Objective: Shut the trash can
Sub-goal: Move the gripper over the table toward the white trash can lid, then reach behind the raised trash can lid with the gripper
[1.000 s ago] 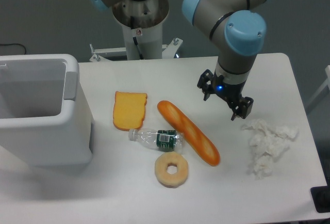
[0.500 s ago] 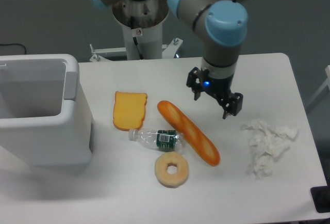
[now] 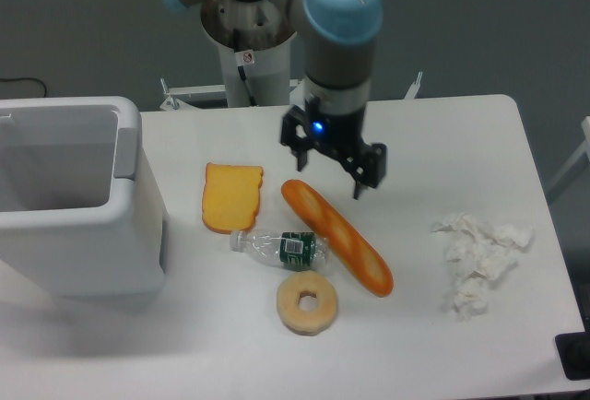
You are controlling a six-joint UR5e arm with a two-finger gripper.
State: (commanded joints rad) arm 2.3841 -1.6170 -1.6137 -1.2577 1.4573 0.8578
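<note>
White bench [image 3: 230, 363] against a dark grey wall, with food props scattered across the middle, so that's the setup. At the left edge the trash can [image 3: 78, 211] is parked, and its top is wide open: the hollow inside can be looked straight into, and no lid is seen lying over the opening. So honestly nothing of the task can be counted as done yet. The lid itself can't be made out clearly from this angle; a thick white slab is seen along the right rim of the opening, which might be it folded back, but that can't be told for sure.

The gripper [image 3: 332, 168] is hung above the bench near the upper end of the baguette [image 3: 336, 236], well apart from the trash can. Its fingers are spread apart and nothing is held between them. A blue light is lit on the wrist.

Also laid out on the bench: a slice of toast [image 3: 232, 197], a plastic bottle [image 3: 281, 247] on its side touching the baguette, a donut [image 3: 307, 303] just below it, and a crumpled tissue [image 3: 479, 262] over on the right.

What's left is basically everything: the can has to be reached across the bench, the lid found and swung down over the opening. None of the food needs to be touched for that.
</note>
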